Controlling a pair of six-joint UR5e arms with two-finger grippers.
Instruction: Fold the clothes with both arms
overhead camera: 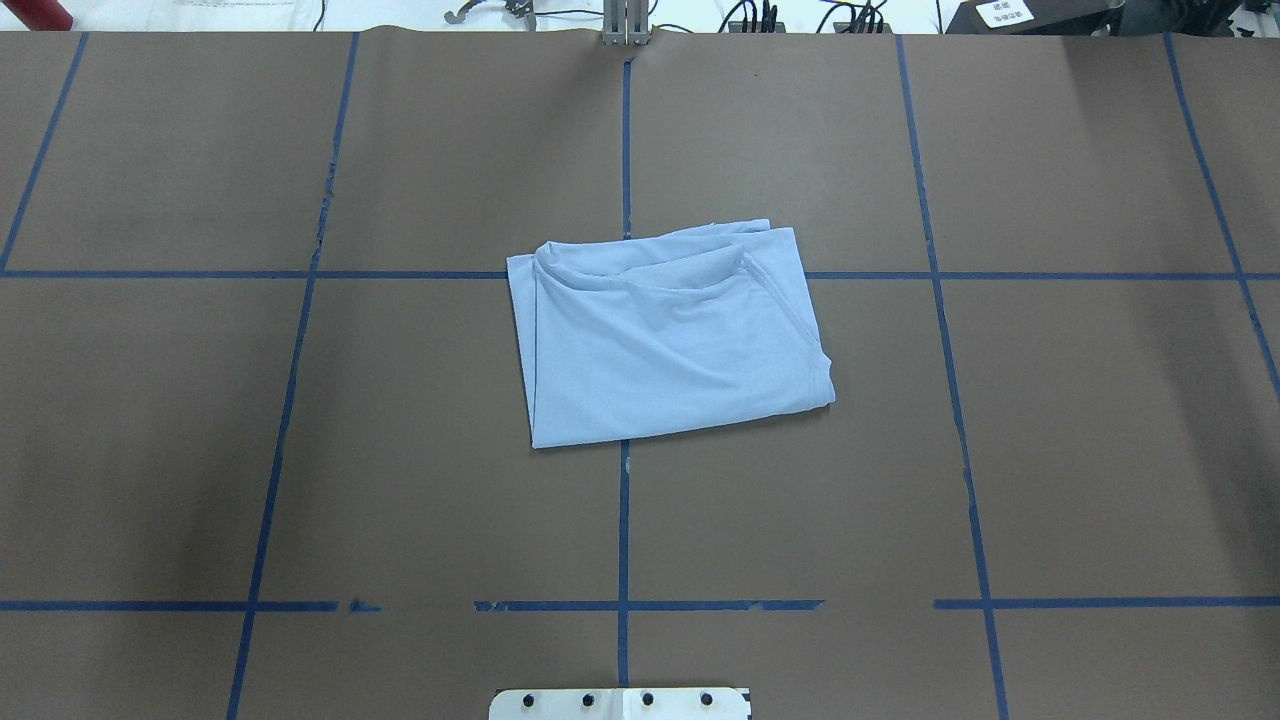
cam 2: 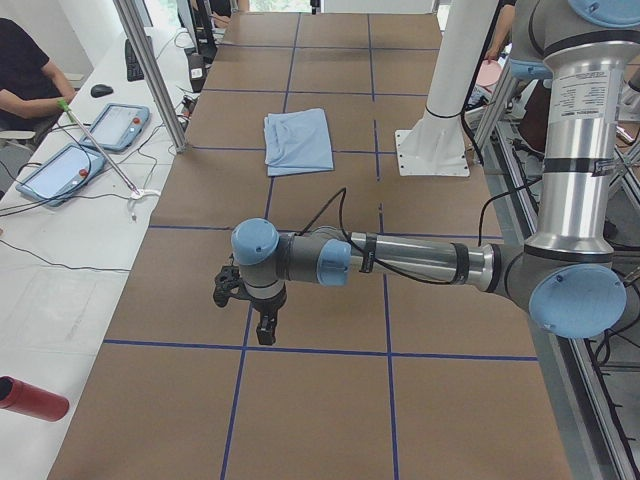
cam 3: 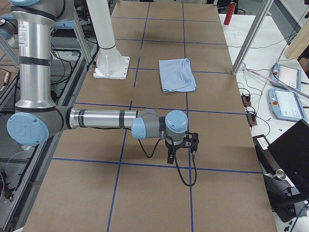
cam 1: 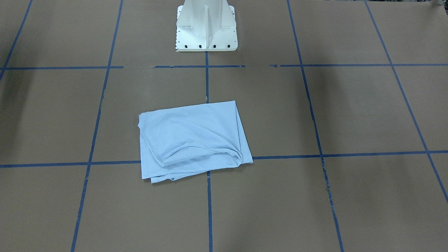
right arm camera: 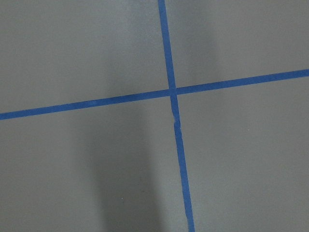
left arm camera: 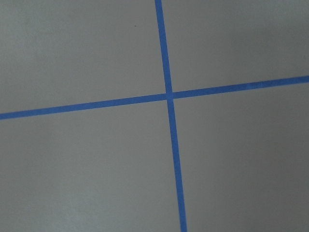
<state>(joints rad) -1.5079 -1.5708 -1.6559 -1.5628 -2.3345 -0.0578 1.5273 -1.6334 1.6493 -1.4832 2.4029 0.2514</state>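
Note:
The light blue T-shirt [cam 1: 192, 140] lies folded into a rough rectangle at the middle of the brown table; it also shows in the overhead view [overhead camera: 670, 340] and both side views [cam 2: 298, 140] [cam 3: 177, 75]. Its print and neck tag are hidden. My left gripper [cam 2: 262, 322] hangs over the table far from the shirt, toward the table's left end. My right gripper [cam 3: 181, 153] hangs over the table far from the shirt, toward the right end. Both show only in the side views, so I cannot tell whether they are open or shut. Both wrist views show only bare table.
Blue tape lines [overhead camera: 623, 520] divide the brown table [overhead camera: 400, 450] into squares. The white pedestal base [cam 1: 206, 28] stands at the robot's edge. Tablets [cam 2: 60, 170] and cables lie on the white bench beside the table. A red bottle [cam 2: 30, 398] lies there too.

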